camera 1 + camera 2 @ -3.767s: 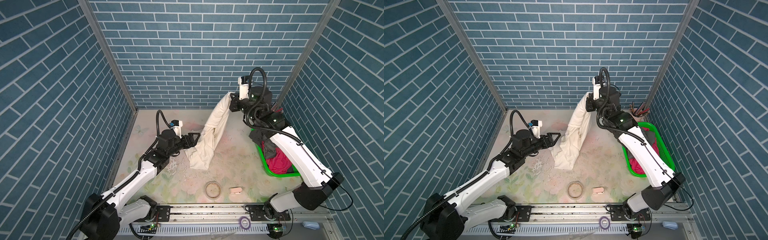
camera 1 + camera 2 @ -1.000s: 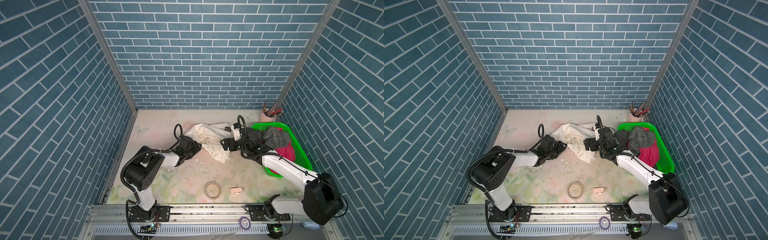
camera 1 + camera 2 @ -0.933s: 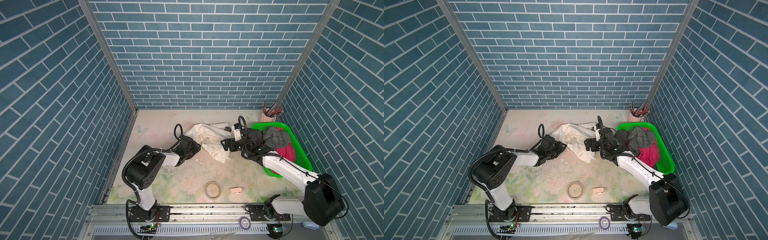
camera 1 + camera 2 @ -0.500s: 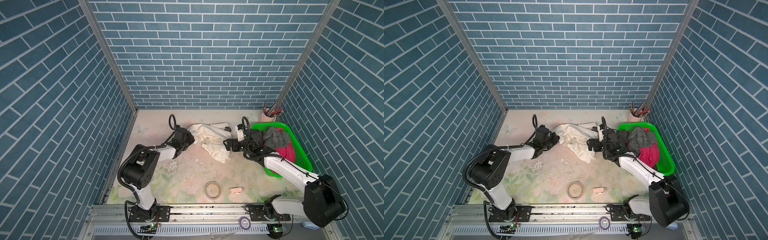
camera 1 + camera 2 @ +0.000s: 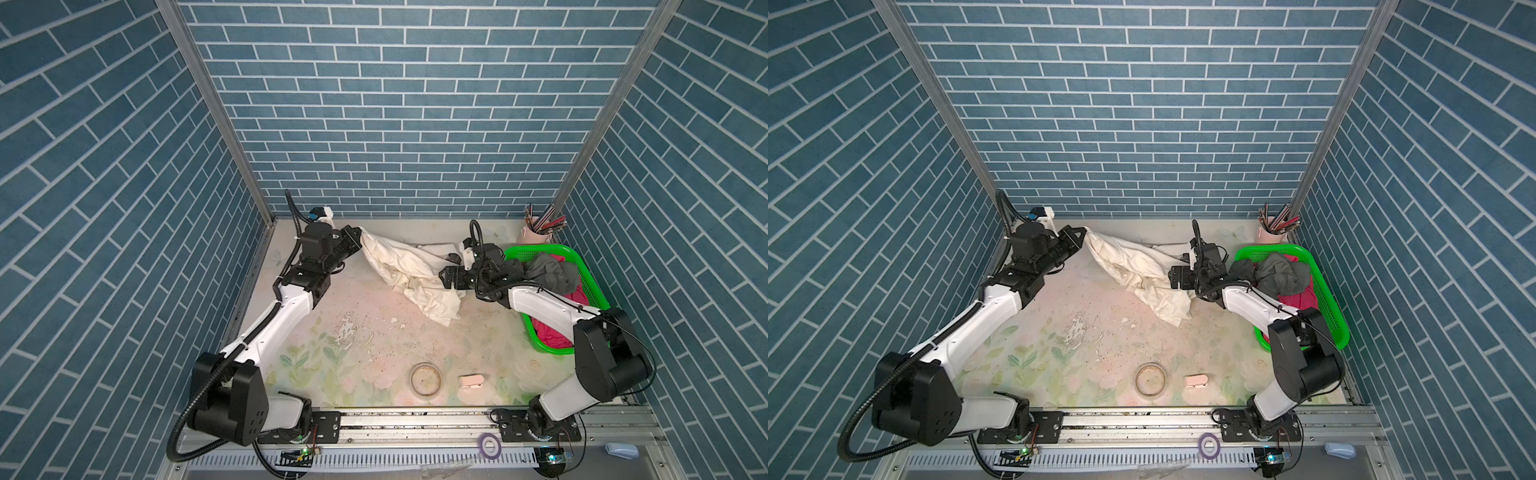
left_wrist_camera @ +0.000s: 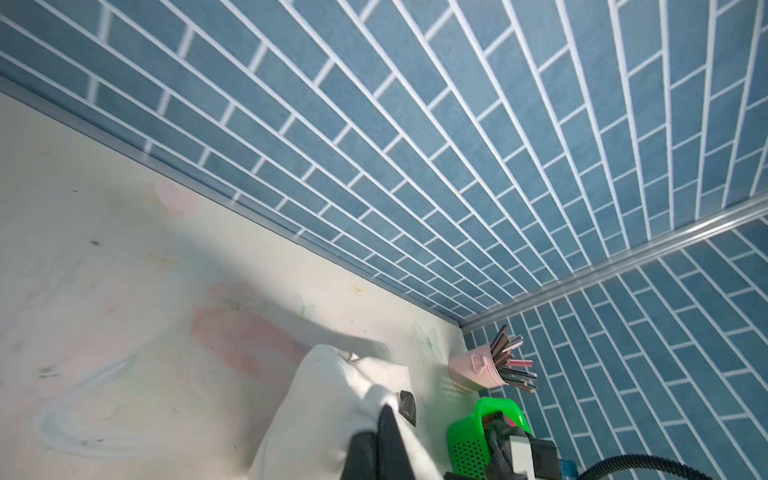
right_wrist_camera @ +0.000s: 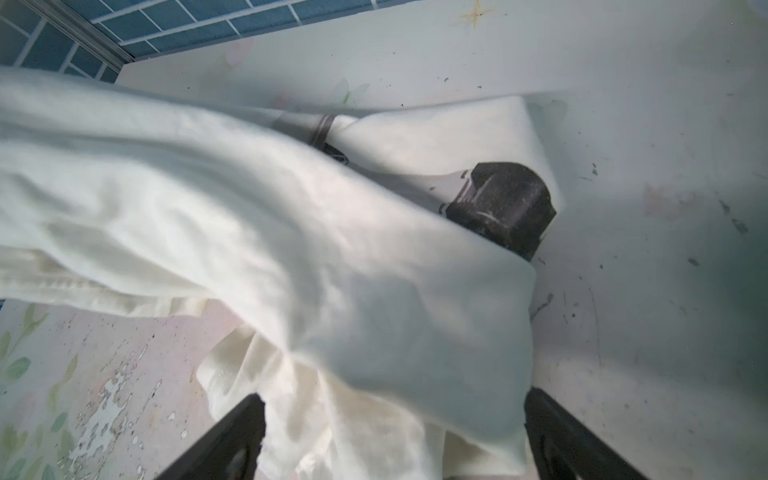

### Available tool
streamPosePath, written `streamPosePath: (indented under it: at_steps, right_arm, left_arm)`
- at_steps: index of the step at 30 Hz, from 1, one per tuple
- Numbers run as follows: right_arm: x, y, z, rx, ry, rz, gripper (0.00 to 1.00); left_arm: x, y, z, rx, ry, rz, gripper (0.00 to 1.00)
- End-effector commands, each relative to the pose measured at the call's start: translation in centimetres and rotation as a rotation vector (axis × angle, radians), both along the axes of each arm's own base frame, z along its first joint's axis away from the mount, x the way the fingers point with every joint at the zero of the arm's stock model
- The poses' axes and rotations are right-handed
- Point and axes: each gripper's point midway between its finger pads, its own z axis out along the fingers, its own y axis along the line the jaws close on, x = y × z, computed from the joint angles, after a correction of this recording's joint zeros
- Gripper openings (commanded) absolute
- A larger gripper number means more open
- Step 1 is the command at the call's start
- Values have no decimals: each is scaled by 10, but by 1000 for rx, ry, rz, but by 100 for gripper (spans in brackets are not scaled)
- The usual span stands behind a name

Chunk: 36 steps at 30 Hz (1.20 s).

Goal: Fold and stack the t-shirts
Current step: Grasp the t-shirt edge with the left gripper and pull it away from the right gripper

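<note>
left claw (image 5: 359, 236) clamped on cream t-shirt (image 5: 411, 268) edge, right claw (image 5: 444, 277) spread wide

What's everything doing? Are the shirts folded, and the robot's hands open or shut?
cream t-shirt: unfolded, crumpled, one end held up
left gripper: shut on the cream t-shirt
right gripper: open, cloth below it
grey t-shirt: bunched in the green basket
magenta t-shirt: crumpled in the basket too

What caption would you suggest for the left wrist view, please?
Left gripper shut on the cream t-shirt, with pink pencil cup and green basket beyond.
</note>
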Motion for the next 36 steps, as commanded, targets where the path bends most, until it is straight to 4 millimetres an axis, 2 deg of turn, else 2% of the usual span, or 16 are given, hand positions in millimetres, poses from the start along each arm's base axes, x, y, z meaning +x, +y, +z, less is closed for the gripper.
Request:
streamPosePath:
  at_steps: [1, 5, 10, 15, 17, 19, 20, 21, 25, 28, 30, 32, 34, 36]
  right_arm:
    - [5, 9, -12, -19, 32, 30, 96]
    - [-10, 20, -28, -33, 46, 65, 95]
    - [-28, 16, -45, -51, 72, 64, 91]
    - [-23, 18, -51, -56, 69, 63, 71]
    - [-16, 18, -46, -59, 37, 54, 42]
    - [-7, 17, -36, -80, 2, 47, 22]
    - [-1, 18, -24, -89, -23, 49, 10]
    - [5, 20, -11, -95, -49, 51, 2]
    - [30, 20, 70, -102, -195, 32, 0]
    - [36, 18, 136, -91, -309, 27, 0]
    - [28, 20, 174, -63, -386, 65, 0]
    - [10, 20, 207, -33, -453, 95, 0]
    - [-16, 18, 230, -19, -516, 126, 0]
    - [-45, 16, 244, 9, -578, 154, 0]
  left_arm:
    - [-11, 22, 8, 18, -6, 25, 0]
    - [-13, 29, 9, 25, -2, 19, 0]
    - [-11, 35, 12, 30, -12, 21, 0]
    - [-10, 38, 16, 29, -16, 15, 0]
    - [-10, 42, 20, 30, -21, 16, 0]
    - [-11, 48, 24, 37, -26, 24, 0]
    - [-11, 52, 27, 40, -32, 32, 0]
    - [-11, 56, 30, 41, -39, 41, 0]
    - [-7, 76, 45, 23, -61, 69, 0]
    - [-6, 95, 67, 3, -97, 94, 0]
    - [-9, 113, 92, -18, -144, 121, 0]
    - [-20, 132, 126, -31, -214, 154, 0]
    - [-37, 146, 158, -35, -294, 183, 0]
    - [-56, 157, 187, -17, -364, 225, 0]
